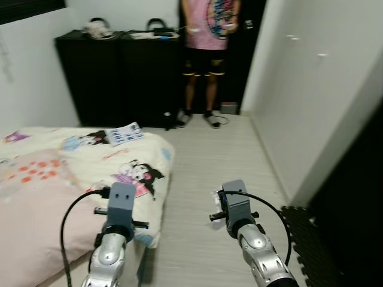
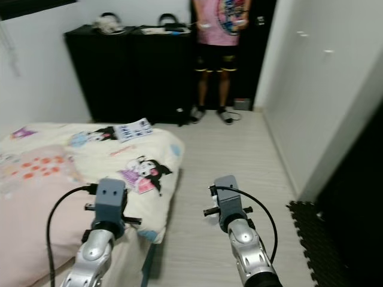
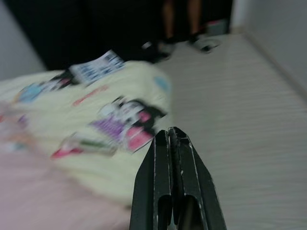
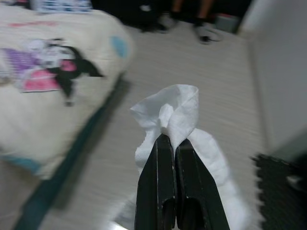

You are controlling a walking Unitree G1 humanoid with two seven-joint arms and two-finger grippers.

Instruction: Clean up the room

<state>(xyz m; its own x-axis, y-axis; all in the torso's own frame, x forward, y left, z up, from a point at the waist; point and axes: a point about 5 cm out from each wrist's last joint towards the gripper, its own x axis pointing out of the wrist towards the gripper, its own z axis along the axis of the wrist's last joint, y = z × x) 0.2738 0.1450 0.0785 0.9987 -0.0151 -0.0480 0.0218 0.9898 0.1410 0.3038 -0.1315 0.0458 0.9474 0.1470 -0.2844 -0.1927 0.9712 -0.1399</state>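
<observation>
Pale wood-look floor (image 1: 221,161) runs ahead between the bed (image 1: 72,179) off the left gripper's side and the white wall beyond the right one. Right gripper (image 4: 173,143): fingers pressed together, clamped on a crumpled white tissue (image 4: 175,110) that bunches past the fingertips and hangs back beneath them. Left gripper (image 3: 170,136): fingers closed together, nothing between them, raised beside the bed's corner. A booklet (image 1: 124,133) lies on the bed farther ahead of the left gripper, the nearer arm for it. A person (image 1: 206,36) stands far ahead by the black cabinets (image 1: 114,78). No bin can be seen from either gripper; disposal likely requires turning first.
</observation>
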